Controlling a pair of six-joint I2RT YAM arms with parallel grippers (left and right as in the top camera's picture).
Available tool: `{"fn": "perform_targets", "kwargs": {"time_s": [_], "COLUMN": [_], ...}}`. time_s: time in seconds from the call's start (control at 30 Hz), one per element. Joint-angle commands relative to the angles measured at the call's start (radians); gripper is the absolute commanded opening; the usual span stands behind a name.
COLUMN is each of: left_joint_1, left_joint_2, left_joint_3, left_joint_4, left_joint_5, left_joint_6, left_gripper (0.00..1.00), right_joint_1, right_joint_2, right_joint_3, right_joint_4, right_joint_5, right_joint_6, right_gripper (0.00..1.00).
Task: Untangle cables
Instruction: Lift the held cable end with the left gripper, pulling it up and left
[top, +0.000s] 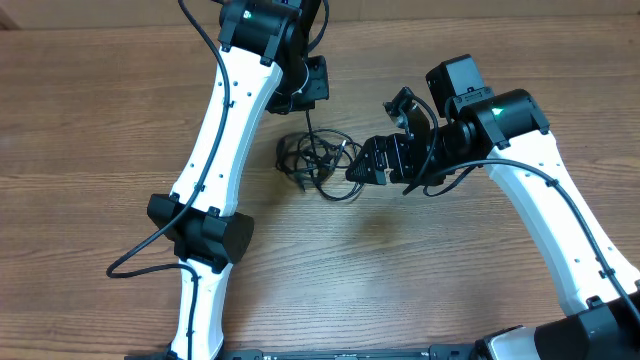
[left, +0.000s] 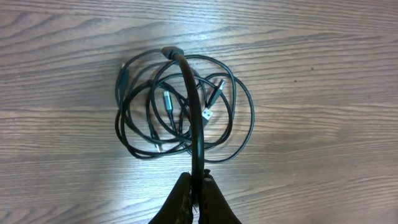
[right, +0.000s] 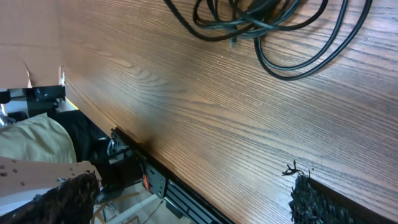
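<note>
Spanning every view, the wood-grain table (top: 90, 110) carries everything. L arm (top: 215, 130), white w/ black joints, runs up the left-centre of the overhead view. R arm (top: 565, 215) comes in from lower right and bends toward the middle.

The cables (top: 318, 163) lie on the table as one small coiled bundle of thin black loops. They sit at the centre of the overhead view, btwn the two grippers.

L gripper (top: 305, 85) sits just past the bundle's far side, pinched together on one black strand. In the L wrist view that strand arches from the coil's far edge, over the other loops, and back into the closed fingers (left: 180, 199).

R gripper (top: 362, 165) is just beside the bundle's right edge, spread wide apart w/ nothing btwn the fingers. In the R wrist view both fingertips sit low in frame and the loops are at the top, apart from them.

A small silvery USB plug (left: 207, 114) lies inside the coil, right of centre.
</note>
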Motion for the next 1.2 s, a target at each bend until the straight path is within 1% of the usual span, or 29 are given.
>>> {"fn": "perform_targets", "kwargs": {"time_s": [0.0,0.1,0.17,0.37,0.5,0.63,0.73,0.87,0.97,1.17], "left_joint_1": [-0.005,0.007,0.024,0.09,0.129,0.153,0.158,0.157,0.157,0.154], "left_joint_2": [-0.04,-0.057,-0.08,-0.221,-0.332,-0.426,-0.474,-0.493,-0.486,-0.428], "left_joint_3": [-0.007,0.038,0.087,0.209,0.227,0.227,0.226,0.225,0.182,0.01], "left_joint_4": [0.008,0.023,0.019,0.02,0.032,0.035,0.032,-0.002,-0.002,0.005], "left_joint_5": [0.087,0.232,0.278,0.278,0.277,0.251,0.169,0.029,0.028,0.016], "left_joint_6": [0.055,0.134,0.155,0.153,0.153,0.153,0.153,0.117,0.131,0.131], "left_gripper": [0.04,0.04,0.04,0.04,0.04,0.04,0.04,0.04,0.04,0.04], "right_joint_1": [0.005,0.005,0.005,0.005,0.005,0.005,0.005,0.005,0.005,0.005], "right_joint_2": [-0.002,0.0,0.003,0.019,0.023,0.024,0.024,0.024,0.024,0.024], "right_joint_3": [-0.008,-0.008,-0.008,-0.016,-0.05,-0.09,-0.117,-0.131,-0.131,-0.131], "right_joint_4": [0.01,0.027,0.031,0.031,0.04,0.06,0.074,0.092,0.105,0.117], "right_joint_5": [0.01,0.01,0.009,0.009,0.009,0.008,0.008,0.008,0.008,0.007], "right_joint_6": [-0.003,-0.003,-0.003,-0.003,-0.003,-0.003,0.007,0.027,0.047,0.099], "right_gripper": [1.0,1.0,1.0,1.0,1.0,1.0,1.0,1.0,1.0,1.0]}}
